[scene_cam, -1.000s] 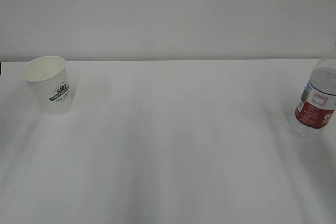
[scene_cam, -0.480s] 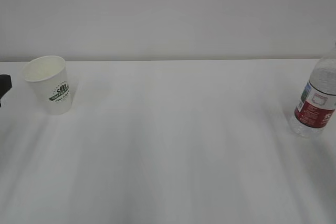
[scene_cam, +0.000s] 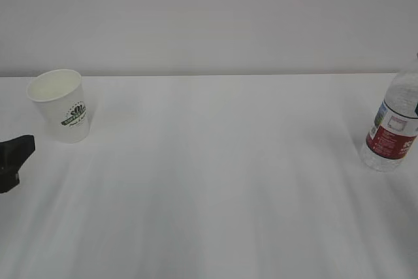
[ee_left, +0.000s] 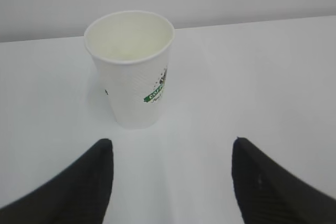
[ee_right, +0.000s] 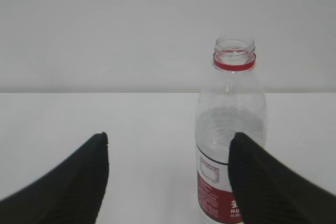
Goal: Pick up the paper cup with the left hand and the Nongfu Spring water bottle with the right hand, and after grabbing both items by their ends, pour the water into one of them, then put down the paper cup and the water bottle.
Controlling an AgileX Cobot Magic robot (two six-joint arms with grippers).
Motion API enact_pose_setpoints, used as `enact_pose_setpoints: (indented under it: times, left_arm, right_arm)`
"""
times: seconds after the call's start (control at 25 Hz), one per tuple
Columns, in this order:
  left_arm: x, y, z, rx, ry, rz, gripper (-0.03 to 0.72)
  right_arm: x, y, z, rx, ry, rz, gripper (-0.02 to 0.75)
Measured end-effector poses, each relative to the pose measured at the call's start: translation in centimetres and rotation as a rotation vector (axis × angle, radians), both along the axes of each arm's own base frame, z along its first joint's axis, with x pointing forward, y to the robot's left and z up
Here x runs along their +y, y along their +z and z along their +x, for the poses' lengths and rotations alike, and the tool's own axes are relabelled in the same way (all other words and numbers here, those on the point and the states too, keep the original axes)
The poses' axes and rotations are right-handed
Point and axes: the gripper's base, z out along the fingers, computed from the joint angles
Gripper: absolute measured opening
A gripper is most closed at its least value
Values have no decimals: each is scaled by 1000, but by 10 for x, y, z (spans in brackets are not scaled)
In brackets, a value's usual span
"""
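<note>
Paper cup (ee_left: 132, 72) stands upright and empty-looking on the tabletop (scene_cam: 215, 181), ahead of the left gripper (ee_left: 170, 182), jaws wide, nothing held; likely light and crushable, so grip mid-wall gently. Nongfu Spring water bottle (ee_right: 231, 140), uncapped, stands ahead of the right finger of the right gripper (ee_right: 168, 179), also wide; thin ribbed plastic, probably squeezable, take it at the labelled body.

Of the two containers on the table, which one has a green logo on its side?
The paper cup, short and white, standing at the left. The other, the Nongfu Spring water bottle at the right, is tall, clear, with a red-and-white label.
</note>
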Motion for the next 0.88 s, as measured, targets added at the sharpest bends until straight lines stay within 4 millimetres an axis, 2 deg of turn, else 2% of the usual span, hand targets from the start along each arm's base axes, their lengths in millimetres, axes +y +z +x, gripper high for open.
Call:
enact_pose_setpoints:
  times: [0.48, 0.68, 0.88]
  left_arm:
    - [6, -35, -17, 11, 24, -14, 502]
    - [5, -42, -20, -40, 6, -10, 501]
    - [4, -57, -21, 30, -11, 11, 501]
  right_arm:
    - [2, -44, 2, 109, 16, 10, 535]
    - [1, -53, 1, 124, 10, -9, 534]
    - [-2, -56, 2, 130, -15, -29, 477]
